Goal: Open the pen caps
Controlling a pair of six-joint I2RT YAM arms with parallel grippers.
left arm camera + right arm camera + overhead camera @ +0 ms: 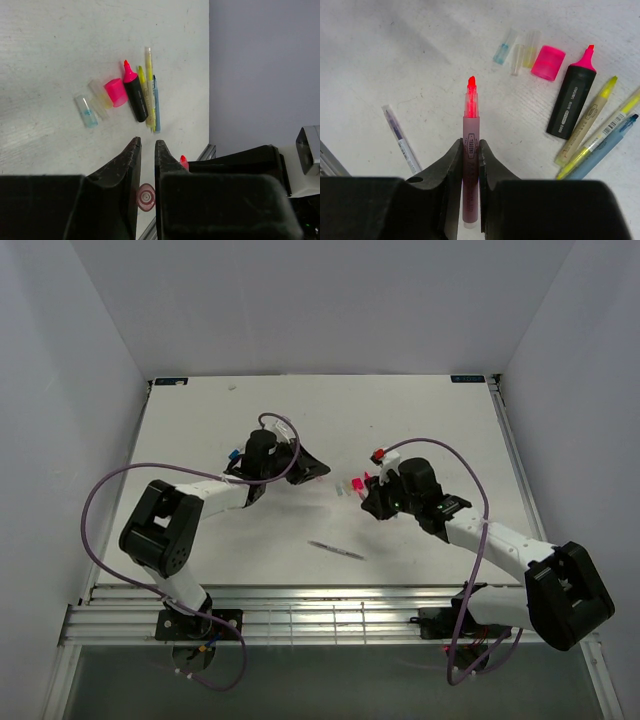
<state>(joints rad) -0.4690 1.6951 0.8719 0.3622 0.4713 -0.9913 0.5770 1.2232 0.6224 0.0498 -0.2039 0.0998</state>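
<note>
Right jaws: clamped on uncapped pink pen point(471, 127)
Left jaws: narrow, pink cap point(146, 196) between them
Counter point(395, 50): four loose caps point(531, 49)

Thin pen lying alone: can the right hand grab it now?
Probably not yet. The right hand is shut on the uncapped red highlighter and must release it first. The thin pen itself lies close by, with nothing over it.
</note>
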